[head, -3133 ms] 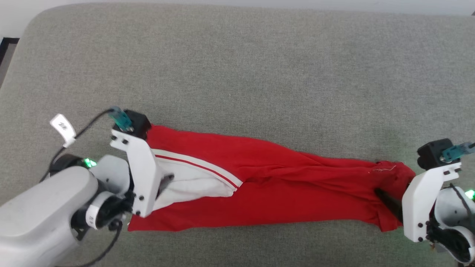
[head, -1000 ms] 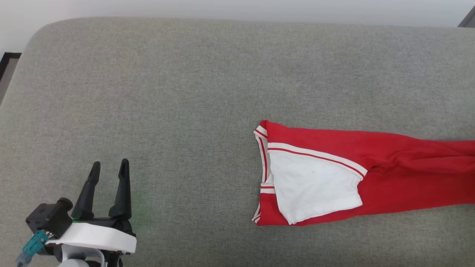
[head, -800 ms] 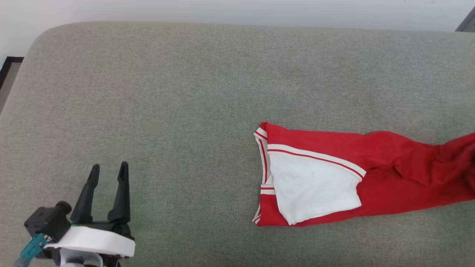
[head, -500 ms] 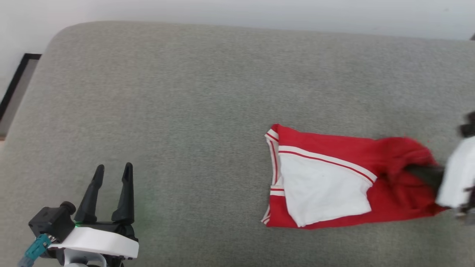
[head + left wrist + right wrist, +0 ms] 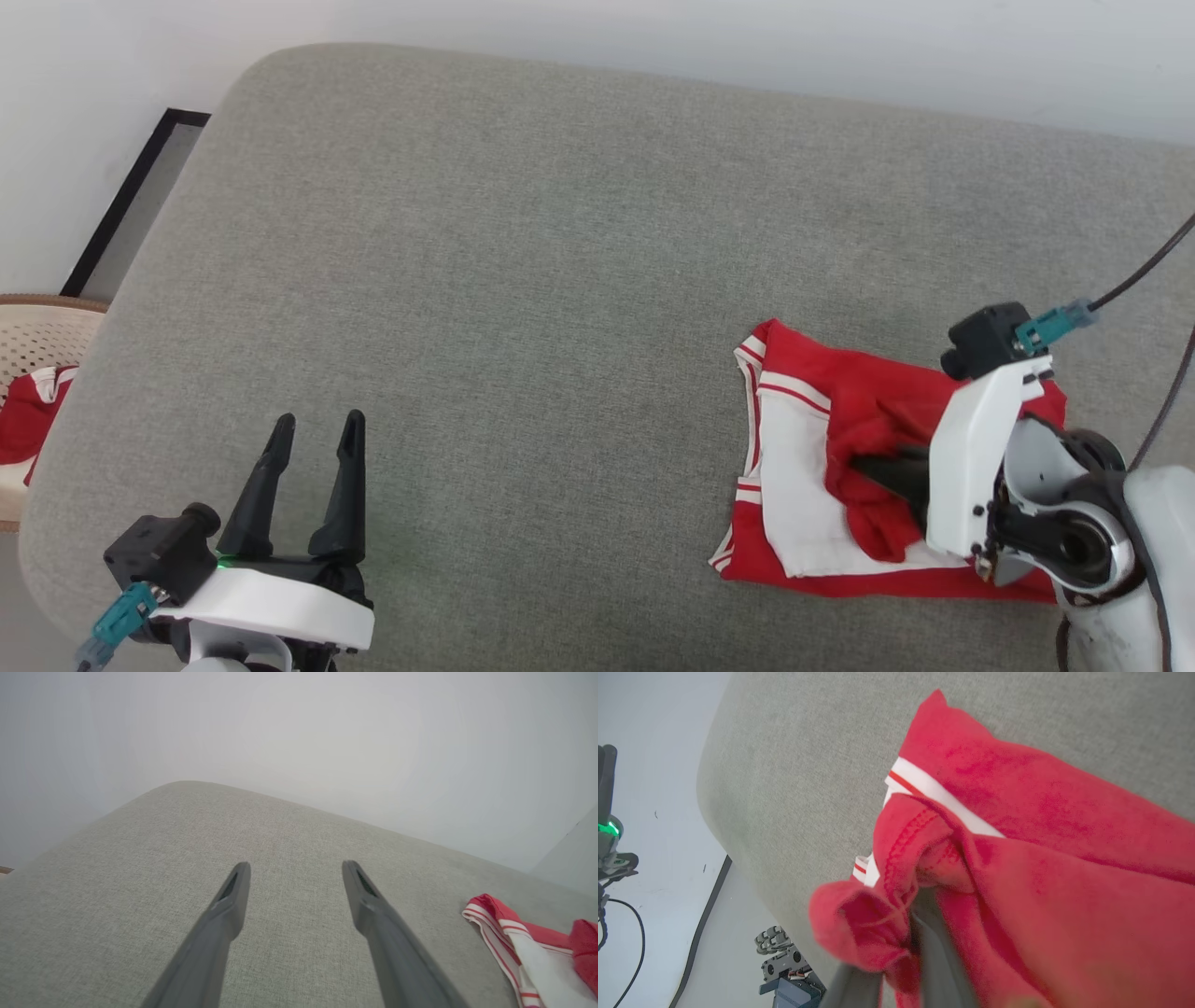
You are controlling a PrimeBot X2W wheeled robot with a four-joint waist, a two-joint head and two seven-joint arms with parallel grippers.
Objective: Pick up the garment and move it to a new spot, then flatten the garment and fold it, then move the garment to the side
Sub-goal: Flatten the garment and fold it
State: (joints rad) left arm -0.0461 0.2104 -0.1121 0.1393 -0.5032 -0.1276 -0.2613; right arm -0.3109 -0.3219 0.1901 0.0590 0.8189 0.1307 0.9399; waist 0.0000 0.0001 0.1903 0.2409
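**Asker:** Two questions: how are you posed, and what are you holding?

**Robot:** My left pincer (image 5: 319,420) sits over the near left of the plain grey woven-fabric cushion (image 5: 560,280). Its two long dark fingers (image 5: 226,914) point away from me and are spread wide, with nothing between them. My right arm reaches in from the right with the white housing turned up. My right pincer (image 5: 864,464) points leftward, its fingers pressed close together on a bunched fold of the red jersey shirt with white short sleeves and red-and-white striped trim (image 5: 887,401).

**Asker:** Where does that shirt lie?

**Robot:** It lies on the right part of the cushion, well apart from my left pincer. The pinched red fold sits on top of the white sleeve (image 5: 794,495), so the cloth is doubled over itself. The striped edge faces left. In my right wrist view, the red hem stitching bunches around my fingertips.

**Asker:** And the room?

**Robot:** The cushion has a rounded far left corner, and a white wall (image 5: 747,47) runs behind it. Past the cushion's left edge I see a dark strip on the floor (image 5: 131,205). Nearer me on that side is a pale woven basket (image 5: 37,336) with red and white cloth (image 5: 28,420) in it.
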